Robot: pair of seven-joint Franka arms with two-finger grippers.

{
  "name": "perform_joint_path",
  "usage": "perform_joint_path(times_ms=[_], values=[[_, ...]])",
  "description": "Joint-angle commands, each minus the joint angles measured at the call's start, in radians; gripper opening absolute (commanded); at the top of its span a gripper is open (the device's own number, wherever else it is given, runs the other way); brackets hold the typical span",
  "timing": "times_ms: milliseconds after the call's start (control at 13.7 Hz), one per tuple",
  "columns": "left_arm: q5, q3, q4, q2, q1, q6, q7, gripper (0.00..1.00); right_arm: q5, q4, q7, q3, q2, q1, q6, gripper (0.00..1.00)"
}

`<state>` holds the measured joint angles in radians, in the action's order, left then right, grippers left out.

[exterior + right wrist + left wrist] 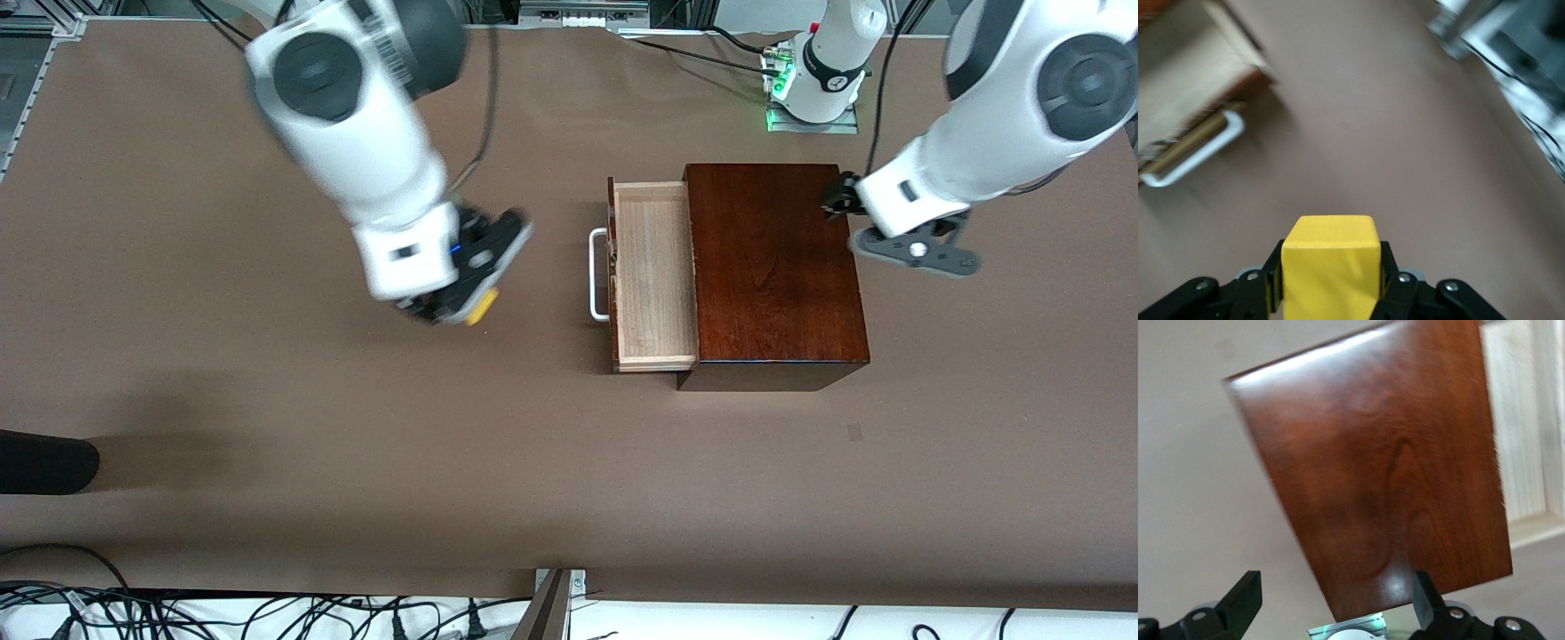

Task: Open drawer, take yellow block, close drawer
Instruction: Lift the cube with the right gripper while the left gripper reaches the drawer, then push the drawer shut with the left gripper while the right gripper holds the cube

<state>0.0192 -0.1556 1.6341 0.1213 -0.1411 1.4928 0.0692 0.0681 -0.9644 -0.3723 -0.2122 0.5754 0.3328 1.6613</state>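
Observation:
The mahogany box stands toward the left arm's end of the table. Its drawer is pulled out, and the pale tray looks empty, with the white loop handle at its front. My right gripper is shut on the yellow block and holds it above bare table in front of the drawer. In the right wrist view the block sits between the fingers, with the handle farther off. My left gripper hangs open and empty over the box's back edge. The left wrist view shows the box top and the gripper.
The left arm's base with a green light stands at the table's back edge close to the box. A dark object lies at the right arm's end, near the front camera. Cables run along the near edge.

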Motion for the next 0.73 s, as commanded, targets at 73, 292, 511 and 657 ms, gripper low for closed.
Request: perform_joint_path(times_ms=[73,292,511,657], values=[[0.068,-0.117,-0.040,0.049,0.008,-0.003,0.228,1.00,-0.048,-0.314,0.050,-0.019,-0.224,-0.165,0.012,0.00],[0.096,-0.258,-0.040,0.106,0.008,0.140,0.320,1.00,-0.051,-0.477,0.078,0.008,-0.288,-0.238,0.044,0.00],[0.122,-0.405,-0.043,0.193,0.003,0.288,0.305,1.00,-0.093,-0.620,0.111,0.072,-0.310,-0.251,0.081,0.00],[0.183,-0.435,-0.086,0.262,-0.037,0.291,0.302,1.00,-0.083,-0.760,0.176,0.099,-0.341,-0.251,0.174,0.00]])
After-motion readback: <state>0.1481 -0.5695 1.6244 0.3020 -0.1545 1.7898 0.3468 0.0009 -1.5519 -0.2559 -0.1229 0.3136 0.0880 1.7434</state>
